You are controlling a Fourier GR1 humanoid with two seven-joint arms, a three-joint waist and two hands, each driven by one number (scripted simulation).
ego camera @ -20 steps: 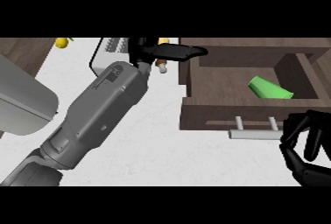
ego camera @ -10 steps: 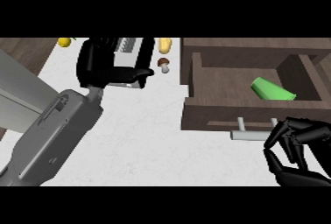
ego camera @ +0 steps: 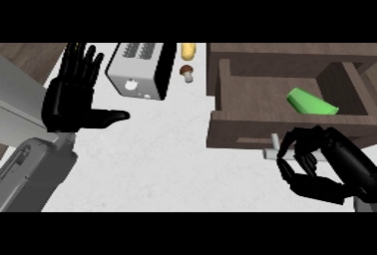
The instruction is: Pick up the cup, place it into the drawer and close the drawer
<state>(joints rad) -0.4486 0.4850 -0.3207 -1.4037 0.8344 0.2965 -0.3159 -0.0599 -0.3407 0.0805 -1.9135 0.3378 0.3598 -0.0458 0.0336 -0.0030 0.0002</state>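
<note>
A green cup (ego camera: 311, 101) lies tilted on its side inside the open brown drawer (ego camera: 250, 130), toward its right wall. At the left of the head view my left hand (ego camera: 68, 99) is open with fingers up and thumb out to the right, far from the drawer. My right hand (ego camera: 331, 164) is at the lower right, in front of the drawer's front panel. Its fingers are curled, with the tips close beside the grey drawer handle (ego camera: 273, 148). I see nothing held in it.
A grey toaster-like appliance (ego camera: 137, 69) stands on the white counter (ego camera: 162, 164) left of the drawer. A small mushroom (ego camera: 187, 72) and a yellow item (ego camera: 188, 50) lie between them. A grey block (ego camera: 15, 99) fills the left edge.
My left arm has drawn back from the drawer to the left, and its hand now stands open and upright. My right hand has moved up and left, close to the drawer handle.
</note>
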